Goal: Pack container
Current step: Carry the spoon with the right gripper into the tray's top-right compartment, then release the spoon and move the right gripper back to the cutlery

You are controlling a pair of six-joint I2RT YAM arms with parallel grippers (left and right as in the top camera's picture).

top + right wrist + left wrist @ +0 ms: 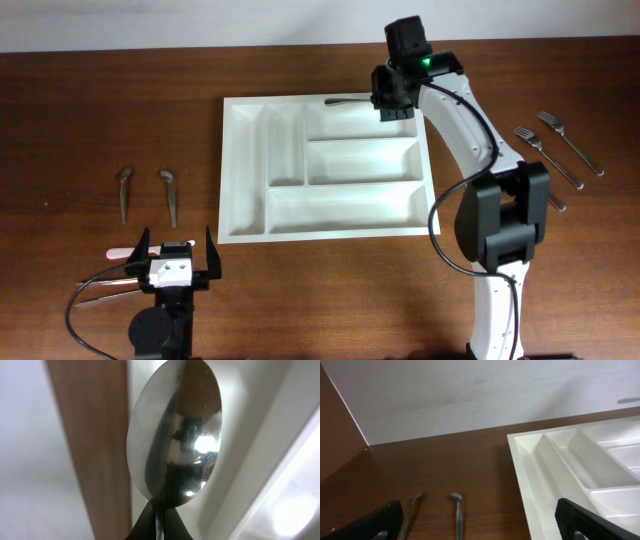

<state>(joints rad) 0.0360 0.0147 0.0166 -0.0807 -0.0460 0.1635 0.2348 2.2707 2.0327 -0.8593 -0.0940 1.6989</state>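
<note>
The container, a large white five-compartment cutlery tray, lies in the middle of the table; it also shows in the left wrist view and the right wrist view. My right gripper is over the tray's far crosswise compartment, shut on the neck of a steel spoon. The spoon points left, along that compartment. My left gripper is open and empty, near the front left, beside the tray's near left corner.
Two steel utensils lie left of the tray, ahead of the left gripper. Several forks lie at the right. A pink-white item and more utensils lie beside the left arm's base.
</note>
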